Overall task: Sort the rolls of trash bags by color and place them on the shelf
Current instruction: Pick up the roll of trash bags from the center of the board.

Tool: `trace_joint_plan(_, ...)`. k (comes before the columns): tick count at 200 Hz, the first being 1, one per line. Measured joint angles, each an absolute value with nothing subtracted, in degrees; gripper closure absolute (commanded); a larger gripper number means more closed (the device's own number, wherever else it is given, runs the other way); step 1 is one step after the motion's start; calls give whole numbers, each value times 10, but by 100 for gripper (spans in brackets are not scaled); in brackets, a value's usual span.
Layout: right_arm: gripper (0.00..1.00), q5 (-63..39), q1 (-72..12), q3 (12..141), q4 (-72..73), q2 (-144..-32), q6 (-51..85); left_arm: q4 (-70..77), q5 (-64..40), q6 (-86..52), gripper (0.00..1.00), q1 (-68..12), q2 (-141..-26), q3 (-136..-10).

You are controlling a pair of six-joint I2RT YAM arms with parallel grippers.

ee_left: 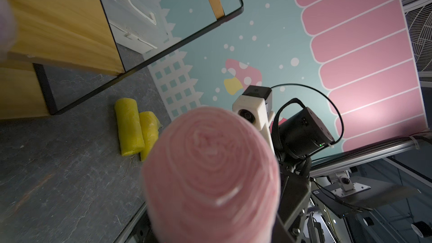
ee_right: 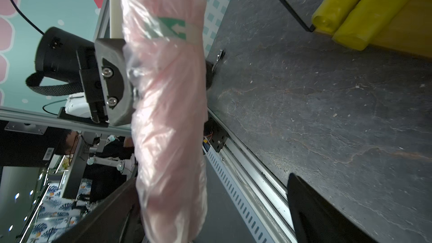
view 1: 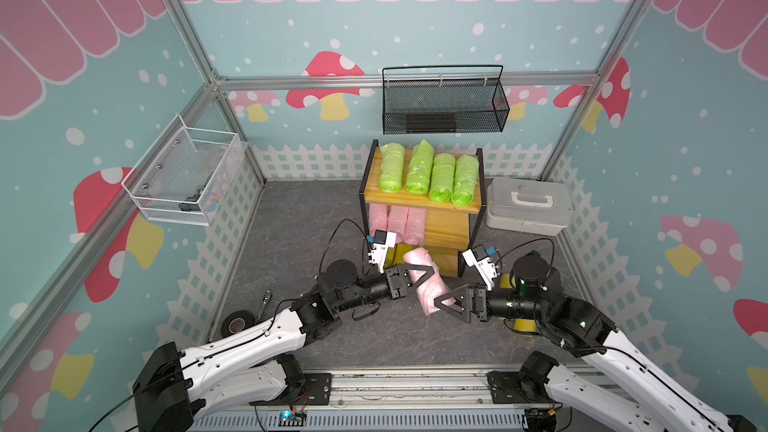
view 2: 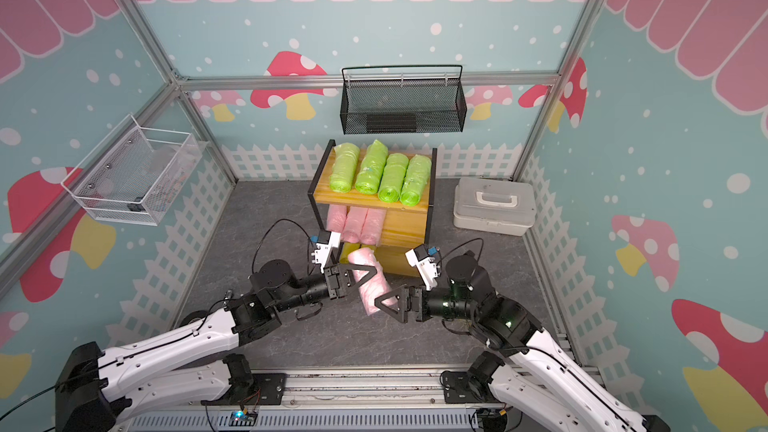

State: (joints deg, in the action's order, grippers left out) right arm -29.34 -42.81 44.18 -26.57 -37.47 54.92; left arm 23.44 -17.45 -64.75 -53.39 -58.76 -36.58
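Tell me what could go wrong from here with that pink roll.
The left gripper clamps the soft pink roll off-centre, so its long free end may sag or slip out. The right gripper, jaws open, straddles that end; pulling away could snag the crinkly plastic.

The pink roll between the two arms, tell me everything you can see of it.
The pink roll is a cylinder of pale pink, crinkly, translucent plastic with a green and white arrow label; its end shows a spiral winding. It hangs tilted above the grey floor, in front of the shelf. The left gripper fingers are clamped on its far half; the right gripper fingers stand open around its near end.
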Motion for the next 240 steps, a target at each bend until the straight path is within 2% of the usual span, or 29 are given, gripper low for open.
trace_joint_plan(52,1,-250,-428,386,-217,-354,599,312,-113,-736,100,-534,-611,-301)
trace_joint_plan(124,3,-251,-430,410,-182,-424,597,372,-91,-795,100,-534,-643,-295)
trace_joint_plan(161,16,-231,-437,410,-171,-427,598,380,-88,-798,100,-534,-643,-295)
trace_joint_plan(213,47,-215,-446,401,-116,-434,617,385,-86,-806,100,-534,-649,-289)
trace_joint_plan(240,48,-215,-455,390,-83,-445,633,385,-85,-808,100,-534,-652,-287)
